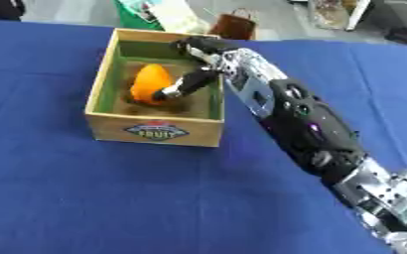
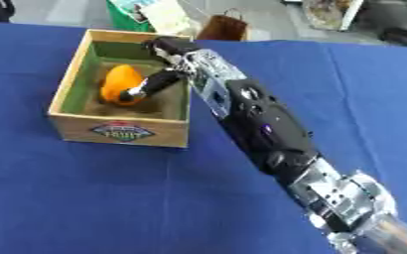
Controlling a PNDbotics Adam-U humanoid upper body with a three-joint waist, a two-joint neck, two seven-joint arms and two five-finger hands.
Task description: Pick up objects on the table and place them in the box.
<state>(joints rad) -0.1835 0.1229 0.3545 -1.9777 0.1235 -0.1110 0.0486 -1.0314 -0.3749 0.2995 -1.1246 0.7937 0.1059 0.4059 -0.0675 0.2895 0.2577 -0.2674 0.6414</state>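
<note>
An open wooden crate with a green-lined interior and a "FRUIT" label on its near wall (image 1: 155,130) is set on the blue cloth-covered table (image 1: 111,198), mouth upward, so that things can be lowered straight in from above. Inside it, toward the left of the floor, an orange rounded fruit-like object (image 1: 150,82) is seen — it lies within the walls, so this item is judged to be at or near its place already.

The right arm is reached in from the lower right corner, stretched diagonally across the cloth and over the crate's right wall. The right hand (image 1: 189,83) is dipped into the crate, with dark fingers (image 1: 174,91) angled down and leftward so that one tip touches the orange object's near side, the other being spread away toward the crate's far wall. The object is merely touched, not pinched — the hand is open, and its fingers are spread wide apart.

No other loose objects are seen on the cloth. The left hand is not shown in either view.
</note>
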